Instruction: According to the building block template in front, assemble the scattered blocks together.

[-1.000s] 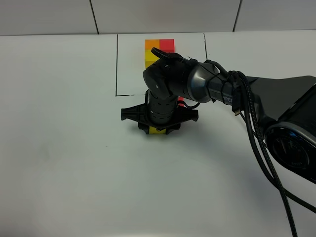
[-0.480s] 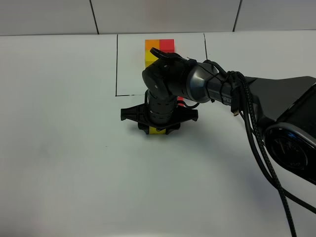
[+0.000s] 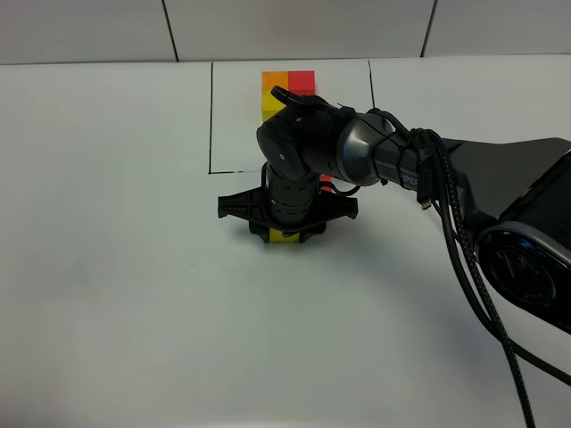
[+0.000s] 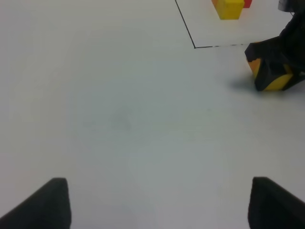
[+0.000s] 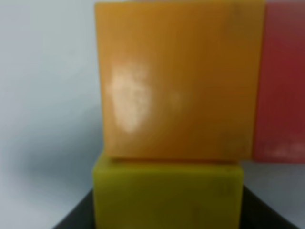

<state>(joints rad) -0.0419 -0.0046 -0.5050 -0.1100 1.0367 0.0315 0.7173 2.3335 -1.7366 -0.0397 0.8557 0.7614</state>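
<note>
The template [image 3: 287, 87], an orange, red and yellow L of small cubes, sits inside the thin black outline [image 3: 211, 116] at the back. My right gripper [image 3: 286, 228] points straight down just in front of the outline, shut on the yellow block [image 3: 285, 237]. In the right wrist view the yellow block [image 5: 167, 195] touches the orange block [image 5: 176, 81], and the red block [image 5: 283, 81] sits beside the orange one. In the high view the arm hides the orange block and only a sliver of the red block [image 3: 326, 181] shows. My left gripper [image 4: 159, 205] is open and empty over bare table.
The white table [image 3: 116, 267] stretches to the left and front of the blocks. The right arm and its black cables [image 3: 464, 232] cross the right side. The left wrist view shows the right gripper's fingers [image 4: 271, 62] around the blocks, near the outline's corner [image 4: 194, 46].
</note>
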